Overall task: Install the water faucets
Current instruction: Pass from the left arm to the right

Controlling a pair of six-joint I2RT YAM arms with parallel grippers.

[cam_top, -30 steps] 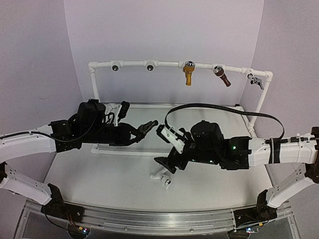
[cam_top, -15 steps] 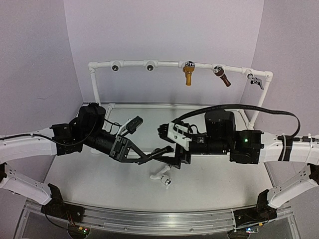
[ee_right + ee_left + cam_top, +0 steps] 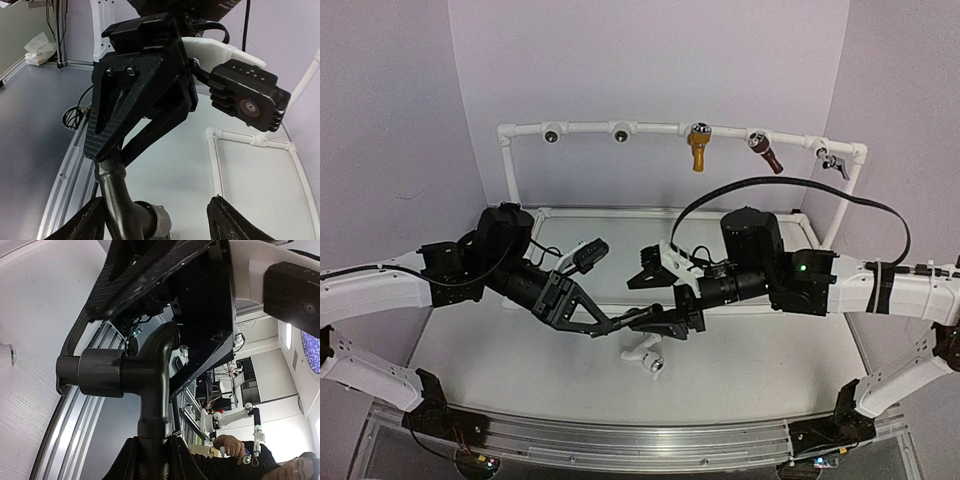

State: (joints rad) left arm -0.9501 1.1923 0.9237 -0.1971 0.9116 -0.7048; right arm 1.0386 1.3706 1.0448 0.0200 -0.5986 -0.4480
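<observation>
My left gripper (image 3: 616, 322) is shut on the stem of the black faucet (image 3: 642, 317), which it holds out over the table's middle. In the left wrist view the black faucet (image 3: 150, 372) rises from between my fingers (image 3: 129, 465). My right gripper (image 3: 662, 300) is open, one jaw on each side of that faucet's far end. In the right wrist view the black faucet (image 3: 120, 205) lies close to the left finger (image 3: 85, 222), with a wide gap to the other finger. The white faucet (image 3: 646, 355) lies on the table just below both grippers.
A white pipe frame (image 3: 650, 128) stands at the back with two bare sockets (image 3: 551, 135) on its left part. A gold tap (image 3: 698, 147), a brown tap (image 3: 767, 156) and a small grey one (image 3: 834, 163) hang from its right part. A low white pipe rail (image 3: 620, 212) lies behind the arms.
My left arm swung the black faucet down toward the middle. My right gripper came in around the faucet's end and its jaws have narrowed.
</observation>
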